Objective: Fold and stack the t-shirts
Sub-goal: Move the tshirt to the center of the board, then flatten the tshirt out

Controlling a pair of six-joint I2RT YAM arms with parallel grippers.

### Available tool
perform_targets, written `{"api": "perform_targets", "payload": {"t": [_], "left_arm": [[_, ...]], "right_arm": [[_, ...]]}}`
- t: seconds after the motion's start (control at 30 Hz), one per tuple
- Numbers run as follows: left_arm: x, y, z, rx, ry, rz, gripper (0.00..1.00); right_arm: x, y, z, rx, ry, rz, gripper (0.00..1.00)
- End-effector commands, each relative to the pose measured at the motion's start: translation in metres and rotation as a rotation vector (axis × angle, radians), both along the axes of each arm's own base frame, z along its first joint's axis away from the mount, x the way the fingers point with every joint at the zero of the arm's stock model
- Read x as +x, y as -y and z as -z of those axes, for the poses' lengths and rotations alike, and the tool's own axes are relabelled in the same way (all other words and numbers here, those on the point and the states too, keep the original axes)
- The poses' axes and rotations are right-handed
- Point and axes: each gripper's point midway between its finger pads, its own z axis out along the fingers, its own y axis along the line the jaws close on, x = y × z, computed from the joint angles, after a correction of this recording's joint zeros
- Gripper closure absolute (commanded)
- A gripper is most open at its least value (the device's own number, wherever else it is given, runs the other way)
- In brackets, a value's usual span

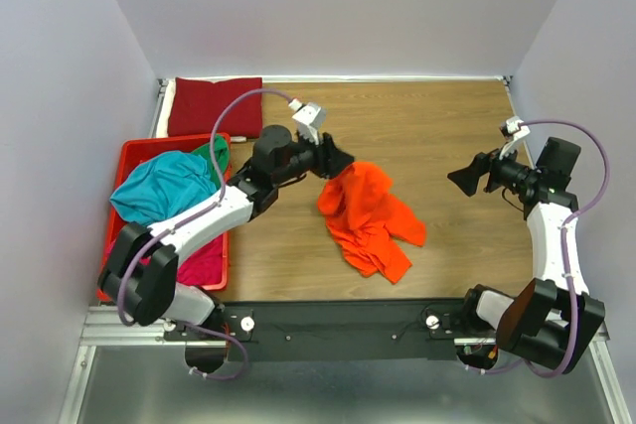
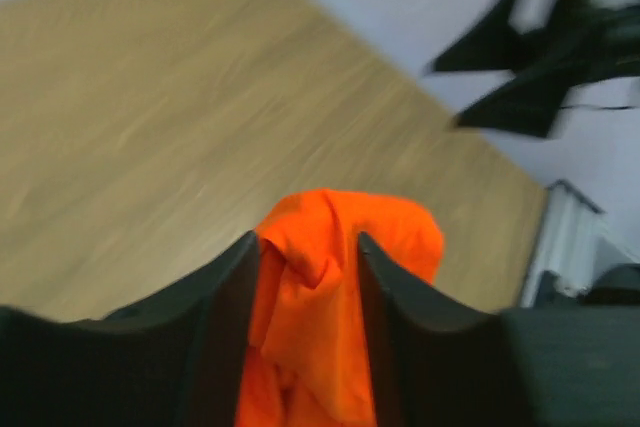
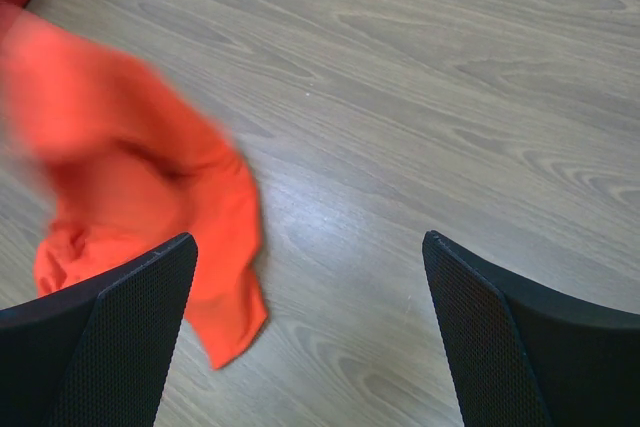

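- Plainly, the orange t-shirt (image 1: pixel 370 217) lies crumpled mid-table, its long axis running from the left gripper (image 1: pixel 340 161) toward the near right.
- Cloth sits between that gripper's half-parted jaws; whether they pinch it I cannot tell.
- The right gripper (image 1: pixel 459 181) hangs wide and empty, well apart on the right; the left arm is nearer.

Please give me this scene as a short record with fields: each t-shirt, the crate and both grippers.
orange t-shirt: crumpled near the middle of the table, its far end at the left gripper
dark red t-shirt: flat neat rectangle, far left corner of the table
teal t-shirt: bunched on top in the red crate
green t-shirt: in the crate, partly hidden
magenta t-shirt: in the crate, near end
left gripper: fingers apart, orange cloth between them; grip unclear
right gripper: open, empty, above the table's right side
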Motion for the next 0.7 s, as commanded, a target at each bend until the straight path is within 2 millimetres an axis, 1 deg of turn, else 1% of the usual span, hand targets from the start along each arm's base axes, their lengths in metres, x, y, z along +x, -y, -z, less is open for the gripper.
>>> {"api": "perform_targets", "payload": {"t": [0.0,0.03,0.1,0.13,0.17,0.2,0.23,0.27,0.3,0.33,0.37,0.4,0.43,0.5,0.53,0.6,0.63,0.67], "left_arm": [[0.044,-0.053,0.057,0.039,-0.142,-0.276,0.44],[0.054,-0.072,0.056,0.072,-0.113,-0.368,0.43],[0.057,-0.089,0.052,0.139,-0.101,-0.439,0.4],[0.057,-0.097,0.039,0.141,-0.072,-0.468,0.39],[0.055,-0.099,0.031,0.174,-0.033,-0.458,0.38],[0.052,-0.098,0.025,0.183,-0.01,-0.434,0.38],[0.047,-0.093,0.021,0.193,0.016,-0.392,0.38],[0.033,-0.079,0.018,0.191,0.035,-0.27,0.38],[0.026,-0.072,0.017,0.201,0.049,-0.206,0.38],[0.013,-0.059,0.021,0.197,0.04,-0.11,0.38],[0.007,-0.054,0.025,0.202,0.03,-0.073,0.38],[0.001,-0.049,0.031,0.215,0.008,-0.046,0.38],[-0.007,-0.039,0.04,0.229,-0.013,-0.009,0.38],[-0.016,-0.03,0.052,0.244,-0.05,0.03,0.38],[-0.024,-0.022,0.063,0.26,-0.079,0.062,0.38],[-0.03,-0.013,0.074,0.279,-0.096,0.086,0.38],[-0.033,-0.005,0.083,0.302,-0.107,0.095,0.38],[-0.034,0.0,0.087,0.313,-0.109,0.101,0.38]], "right_arm": [[-0.003,0.002,-0.001,-0.021,0.011,0.005,0.0],[-0.004,0.0,-0.002,-0.014,0.012,-0.005,0.0],[-0.006,-0.004,0.0,0.001,0.009,-0.026,0.0],[-0.008,-0.008,-0.001,0.014,0.015,-0.058,0.0],[-0.01,-0.011,0.003,0.031,-0.009,-0.075,0.0],[-0.012,-0.015,0.003,0.038,-0.011,-0.095,0.0],[-0.014,-0.018,0.003,0.037,-0.004,-0.123,0.0],[-0.017,-0.025,0.006,0.043,-0.02,-0.15,0.0],[-0.018,-0.028,0.01,0.044,-0.031,-0.169,0.0],[-0.021,-0.034,0.013,0.033,-0.034,-0.203,0.0],[-0.022,-0.037,0.014,0.027,-0.038,-0.219,0.0],[-0.023,-0.039,0.017,0.021,-0.046,-0.233,0.0],[-0.023,-0.04,0.023,0.002,-0.048,-0.25,0.0],[-0.028,-0.046,0.032,-0.005,-0.083,-0.287,0.0],[-0.031,-0.05,0.04,-0.02,-0.107,-0.315,0.0],[-0.034,-0.055,0.049,-0.041,-0.13,-0.344,0.0],[-0.034,-0.059,0.058,-0.062,-0.159,-0.362,0.0],[-0.034,-0.061,0.062,-0.074,-0.172,-0.367,0.0]]}}
